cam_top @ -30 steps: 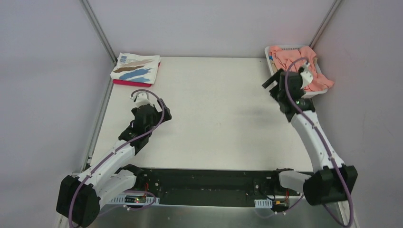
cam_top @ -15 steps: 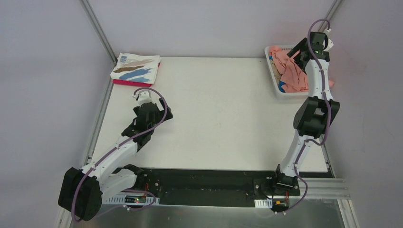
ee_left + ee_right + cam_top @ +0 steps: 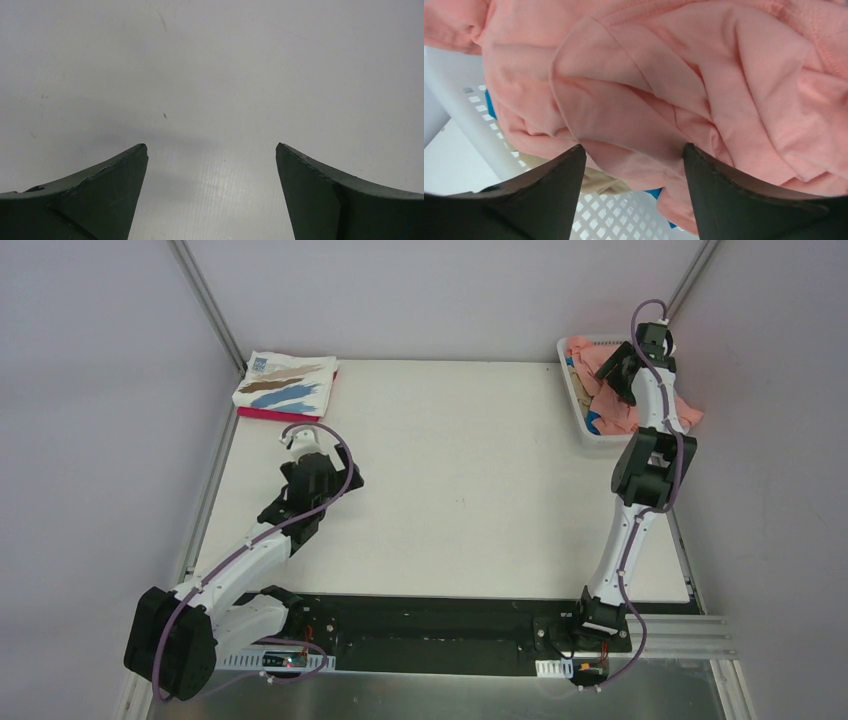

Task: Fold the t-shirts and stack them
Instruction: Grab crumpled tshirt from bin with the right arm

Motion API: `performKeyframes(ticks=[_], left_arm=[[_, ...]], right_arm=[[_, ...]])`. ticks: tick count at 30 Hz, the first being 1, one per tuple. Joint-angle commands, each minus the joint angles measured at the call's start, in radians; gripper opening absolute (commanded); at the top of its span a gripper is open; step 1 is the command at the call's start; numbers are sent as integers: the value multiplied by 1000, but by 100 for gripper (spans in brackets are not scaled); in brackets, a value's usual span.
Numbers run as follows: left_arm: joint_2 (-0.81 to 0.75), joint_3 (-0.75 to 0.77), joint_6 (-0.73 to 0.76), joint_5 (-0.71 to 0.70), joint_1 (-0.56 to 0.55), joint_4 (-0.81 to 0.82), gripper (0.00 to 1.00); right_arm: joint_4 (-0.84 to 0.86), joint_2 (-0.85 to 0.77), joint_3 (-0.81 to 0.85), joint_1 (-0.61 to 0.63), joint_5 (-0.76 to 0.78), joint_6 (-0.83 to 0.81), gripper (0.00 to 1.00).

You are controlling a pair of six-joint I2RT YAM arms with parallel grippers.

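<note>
In the top external view, the folded white brushstroke t-shirt [image 3: 286, 383] is lying on a folded magenta t-shirt [image 3: 277, 415] at the 11 o'clock corner of the table [image 3: 460, 490]. The white lattice basket [image 3: 583, 430] is sitting at the 1 o'clock corner, with the salmon-pink t-shirt [image 3: 612, 405] heaped in it and spilling over its 3 o'clock rim. A bright blue t-shirt [image 3: 593, 423] is showing at the basket's 7 o'clock end. The left gripper [image 3: 300, 450] is hovering at 9 o'clock, close to the stack. The right gripper [image 3: 612, 368] is reaching down into the basket. In the left wrist view, the left gripper [image 3: 211, 145] is standing with its fingers spread wide over bare table [image 3: 210, 60], holding nothing. In the right wrist view, the right gripper [image 3: 634, 146] is standing with its fingers apart, and a fold of the salmon-pink t-shirt [image 3: 649, 75] is lying in the gap at 12 o'clock. A tan t-shirt [image 3: 599, 182] and the bright blue t-shirt [image 3: 655, 192] are showing beneath it against the basket lattice [image 3: 609, 215].
</note>
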Motion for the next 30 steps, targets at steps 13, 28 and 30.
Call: performKeyframes(ticks=[13,28,30], left_arm=[[-41,43,23,-39,1,-31,99],[-209,-22,-10,-9,1,-40,99],[-234,-33,-17,-2,2,-44,99]], right_arm=[[55,-60,94,-6,3,27,4],[196,-596,-6,40,-148,53,0],[187,-635,15,73,-182,57,0]])
